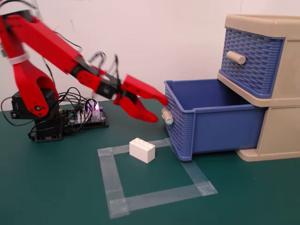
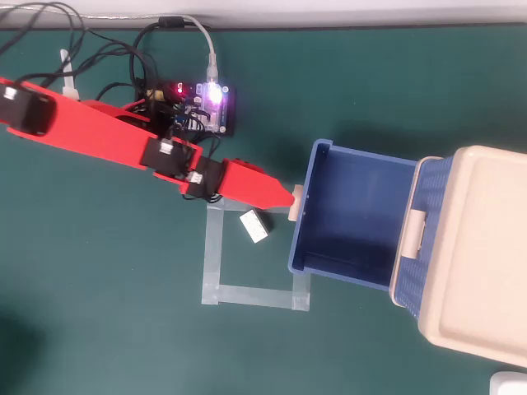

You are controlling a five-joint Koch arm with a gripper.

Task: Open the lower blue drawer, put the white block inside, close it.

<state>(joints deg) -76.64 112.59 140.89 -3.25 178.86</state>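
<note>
The lower blue drawer [image 1: 181, 129] is pulled far out of the beige cabinet [image 1: 280, 133] and its inside is bare; from above its rim [image 2: 300, 240] shows. Its green-tipped knob [image 1: 167, 116] faces left. My red gripper [image 1: 160, 109] is open, its tips just left of the knob, the upper one above it. In the overhead view the gripper [image 2: 288, 196] tip touches or nearly touches the knob [image 2: 297, 202]. The white block [image 1: 142, 150] sits on the green mat just inside the back edge of a tape square, below the gripper; it also shows in the overhead view [image 2: 255, 225].
The upper blue drawer [image 1: 252, 61] with a plain beige knob is shut. A clear tape square [image 1: 110, 174] marks the mat. A controller board [image 1: 87, 115] with cables and lit LEDs sits by the arm's base [image 1: 35, 110].
</note>
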